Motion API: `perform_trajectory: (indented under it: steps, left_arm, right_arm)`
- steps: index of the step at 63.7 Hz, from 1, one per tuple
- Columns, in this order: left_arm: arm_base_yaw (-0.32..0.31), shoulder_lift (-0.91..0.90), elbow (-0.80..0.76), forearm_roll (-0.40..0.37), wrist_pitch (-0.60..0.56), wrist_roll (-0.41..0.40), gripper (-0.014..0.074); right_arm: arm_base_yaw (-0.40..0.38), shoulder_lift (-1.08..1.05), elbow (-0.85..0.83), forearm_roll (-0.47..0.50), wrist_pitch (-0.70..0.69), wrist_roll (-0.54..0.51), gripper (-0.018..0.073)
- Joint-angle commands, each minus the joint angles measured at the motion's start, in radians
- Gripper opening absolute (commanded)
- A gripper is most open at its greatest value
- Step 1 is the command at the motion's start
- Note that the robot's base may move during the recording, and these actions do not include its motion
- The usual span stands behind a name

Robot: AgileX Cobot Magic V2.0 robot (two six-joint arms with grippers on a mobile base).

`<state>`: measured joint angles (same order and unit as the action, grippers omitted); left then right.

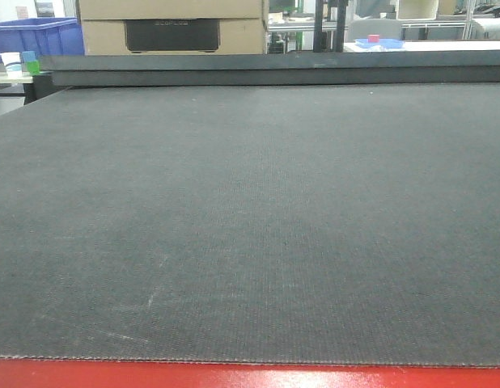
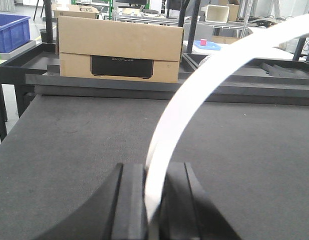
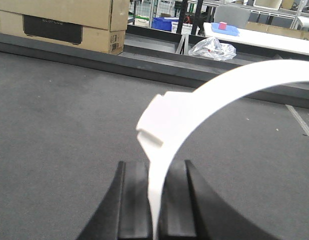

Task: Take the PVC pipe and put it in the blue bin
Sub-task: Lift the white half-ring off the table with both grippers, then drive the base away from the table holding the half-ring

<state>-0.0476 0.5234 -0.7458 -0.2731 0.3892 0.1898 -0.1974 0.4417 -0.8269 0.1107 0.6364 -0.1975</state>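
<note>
In the left wrist view my left gripper (image 2: 153,167) is shut on a white curved PVC pipe strip (image 2: 204,85) that arches up and to the right above the dark mat. In the right wrist view my right gripper (image 3: 155,165) is shut on a white curved PVC pipe strip (image 3: 194,107) with a stepped flat tab near the jaws; no hole shows. A blue bin (image 1: 36,36) stands beyond the mat's far left corner and also shows in the left wrist view (image 2: 9,30). Neither gripper nor any strip shows in the front view.
A cardboard box (image 1: 173,24) stands behind the mat's raised far rail (image 1: 274,69); it also shows in both wrist views (image 2: 119,50) (image 3: 64,22). A crumpled plastic bag (image 3: 213,48) lies past the rail. The table's red front edge (image 1: 250,376) is nearest.
</note>
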Motion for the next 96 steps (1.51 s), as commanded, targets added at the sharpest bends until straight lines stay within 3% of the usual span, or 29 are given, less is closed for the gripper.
perform_trajectory:
  steps: [1, 96]
  left_arm:
    - [-0.005, -0.007, -0.003, -0.005, -0.034, 0.002, -0.0111]
    - [-0.005, -0.007, -0.003, -0.005, -0.034, 0.002, -0.0111]
  right_arm:
    - [0.000, -0.006, 0.002, -0.012, -0.032, -0.007, -0.0162]
    - [0.000, -0.006, 0.002, -0.010, -0.043, -0.007, -0.0162]
